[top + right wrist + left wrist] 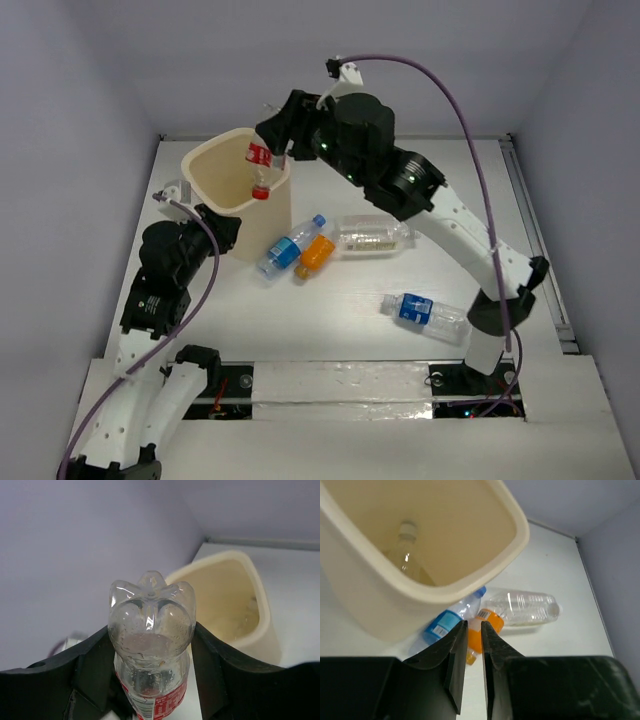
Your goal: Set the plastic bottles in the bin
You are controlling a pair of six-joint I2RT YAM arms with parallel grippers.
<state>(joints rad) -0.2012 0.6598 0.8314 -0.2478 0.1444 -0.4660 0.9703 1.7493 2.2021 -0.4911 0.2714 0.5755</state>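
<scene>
Right gripper [150,680] pinches red-label bottle [261,170] mid-body, cap down over bin [205,180]. Left gripper [474,650] nearly closed, empty, beside bin. Bottle looks light, thin-walled, slick; grip at label band.

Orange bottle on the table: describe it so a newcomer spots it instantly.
Start at the cream-beige plastic tub at the table's far left. Beside its near right corner lie three bottles in a row. The small orange plastic bottle is the middle one, between a blue-labelled clear bottle and a large clear bottle; only it is orange.
</scene>
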